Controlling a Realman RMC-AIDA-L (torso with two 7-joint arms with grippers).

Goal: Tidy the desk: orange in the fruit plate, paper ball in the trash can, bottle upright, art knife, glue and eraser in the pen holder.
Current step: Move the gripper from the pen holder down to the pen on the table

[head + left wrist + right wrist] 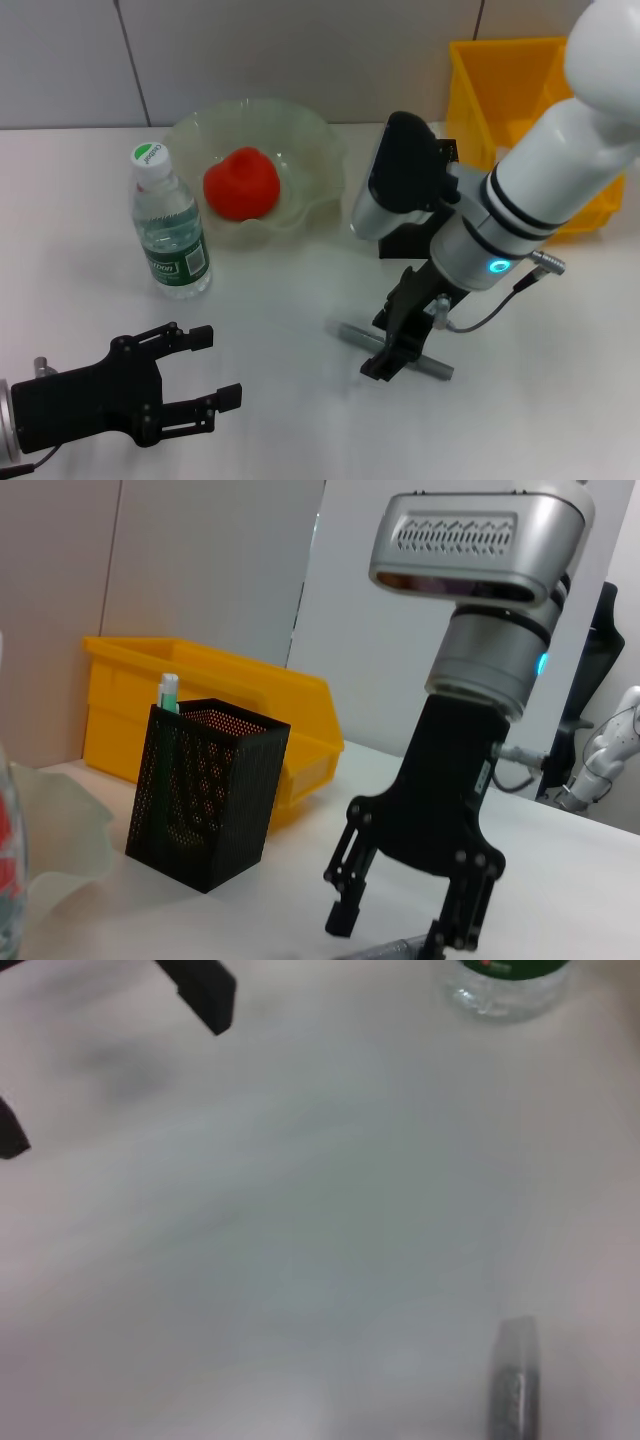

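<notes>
Head view count: one orange (pixel 241 183), one fruit plate (pixel 310 135), one bottle (pixel 170 226), one trash can (pixel 500 90), one pen holder (pixel 410 238), one grey art knife (pixel 392 352), two grippers. One desk (pixel 290 420), white.

Orange sits inside fruit plate, at 12 o'clock on the desk. Bottle stands upright just beside the plate, at about 8 o'clock from it; cap white and green with small print too fine to read for sure, green label with white lettering also not legible. Trash can at 2 o'clock, back of the desk. Pen holder mostly hidden behind the right arm; left wrist view shows it (pixel 205 790) clearly, black mesh, standing in front of the trash can (pixel 200 690), with one white-green stick poking out of its top at a corner.

Right gripper (pixel 398 335) at 5 o'clock, pointing down, fingers apart, straddling the art knife, which lies flat on the desk; contact with the knife not clear. Right wrist view shows the knife's end (pixel 515 1380) and the bottle's base (pixel 505 985).

Left gripper (pixel 205 370) at 7 o'clock, low over the desk, fingers spread, holding nothing.
</notes>
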